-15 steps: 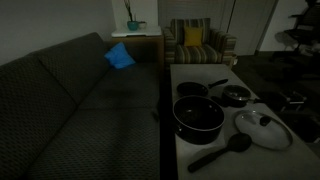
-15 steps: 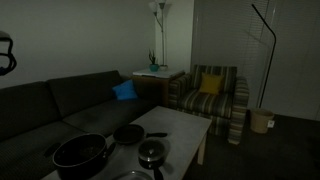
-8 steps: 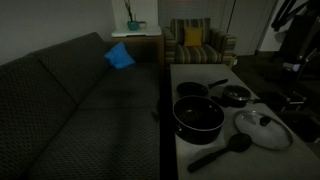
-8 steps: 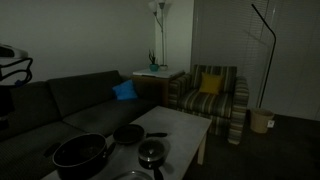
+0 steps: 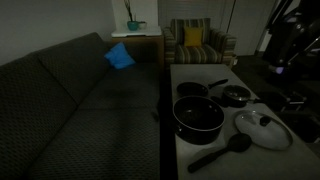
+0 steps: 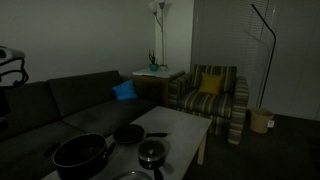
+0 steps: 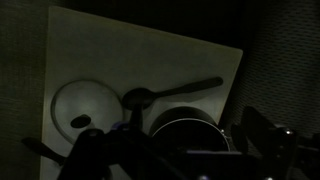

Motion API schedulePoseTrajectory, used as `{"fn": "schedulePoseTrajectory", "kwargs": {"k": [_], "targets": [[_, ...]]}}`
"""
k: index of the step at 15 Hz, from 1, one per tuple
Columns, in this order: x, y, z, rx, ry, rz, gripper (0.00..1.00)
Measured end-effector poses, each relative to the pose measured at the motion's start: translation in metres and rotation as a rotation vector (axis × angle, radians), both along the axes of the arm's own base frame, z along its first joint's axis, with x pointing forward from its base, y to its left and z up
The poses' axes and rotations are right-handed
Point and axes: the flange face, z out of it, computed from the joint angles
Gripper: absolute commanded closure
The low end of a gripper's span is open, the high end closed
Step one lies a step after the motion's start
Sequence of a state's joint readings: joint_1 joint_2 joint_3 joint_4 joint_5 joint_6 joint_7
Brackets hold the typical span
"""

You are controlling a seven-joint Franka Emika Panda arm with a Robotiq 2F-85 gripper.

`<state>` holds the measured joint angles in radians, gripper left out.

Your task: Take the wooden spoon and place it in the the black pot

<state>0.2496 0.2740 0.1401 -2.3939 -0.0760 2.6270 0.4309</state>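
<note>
The wooden spoon (image 5: pixel 218 152) lies on the white table (image 5: pixel 200 72) at its near end, in front of the black pot (image 5: pixel 198 117). In the wrist view the spoon (image 7: pixel 175 91) lies slanted above the black pot's glossy rim (image 7: pixel 185 122). My gripper (image 7: pixel 180 150) hangs high over the table with its two dark fingers spread wide and nothing between them. It is well above the pot and touches nothing. My arm (image 5: pixel 285 42) shows at the top right in an exterior view. The black pot (image 6: pixel 82 153) also shows low on the left.
A long-handled black pan (image 5: pixel 193 90), a small lidded black pot (image 5: pixel 236 96) and a glass lid (image 5: pixel 262 128) share the table. A dark sofa (image 5: pixel 70 100) runs along its side. A striped armchair (image 5: pixel 196 42) stands at the far end.
My arm has come into view at the top right and moved lower toward the table. Nothing on the table has moved.
</note>
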Motion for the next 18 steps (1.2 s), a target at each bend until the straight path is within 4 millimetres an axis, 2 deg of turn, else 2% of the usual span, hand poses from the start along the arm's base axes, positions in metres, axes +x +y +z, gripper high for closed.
{"fn": "schedulePoseTrajectory", "kwargs": {"k": [4, 10, 18], "targets": [[0.009, 0.011, -0.024, 0.022, -0.014, -0.042, 0.0], [0.03, 0.023, -0.073, 0.039, 0.03, -0.02, 0.0], [0.032, 0.024, -0.072, 0.042, 0.025, -0.028, 0.0]]}}
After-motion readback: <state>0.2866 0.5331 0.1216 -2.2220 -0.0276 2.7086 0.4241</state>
